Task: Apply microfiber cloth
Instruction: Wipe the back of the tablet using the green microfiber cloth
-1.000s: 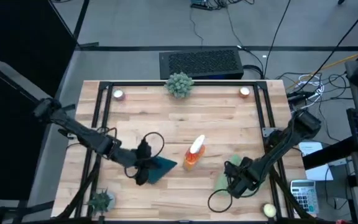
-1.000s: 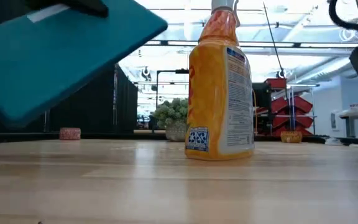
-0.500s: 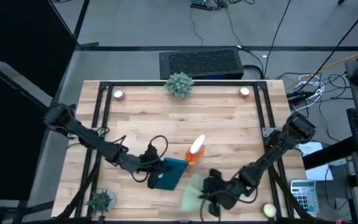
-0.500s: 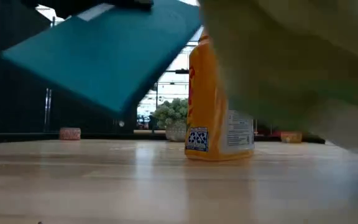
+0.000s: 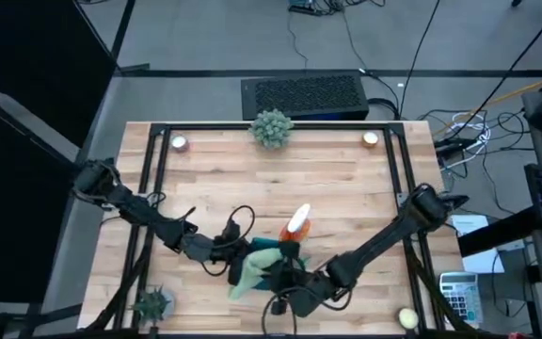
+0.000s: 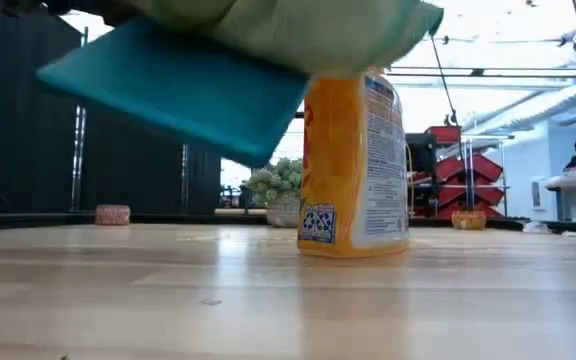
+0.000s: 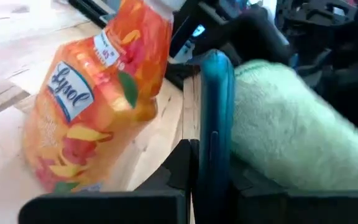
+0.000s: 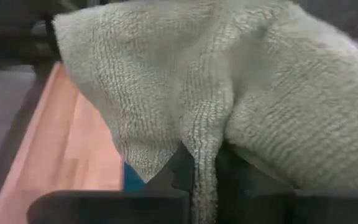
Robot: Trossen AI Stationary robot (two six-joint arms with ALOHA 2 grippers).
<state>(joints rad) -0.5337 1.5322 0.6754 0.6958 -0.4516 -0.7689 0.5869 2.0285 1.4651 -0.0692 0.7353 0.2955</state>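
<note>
Cloth moved onto tablet | microfiber cloth (image 5: 244, 280) draped, rumpled | right tool (image 5: 273, 280) clamps cloth | left tool (image 5: 240, 254) clamps tablet (image 5: 269, 254)

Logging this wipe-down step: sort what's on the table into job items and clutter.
In use:
- microfiber cloth, held by right gripper against the tablet
- teal tablet, held up by left gripper

Lying about:
- orange spray bottle
- spiky plants
- two small candles

Robotics lab: framed wooden table (image 5: 346, 188), floor cables (image 5: 365, 38), ceiling lights, red racks (image 6: 468, 170).
</note>
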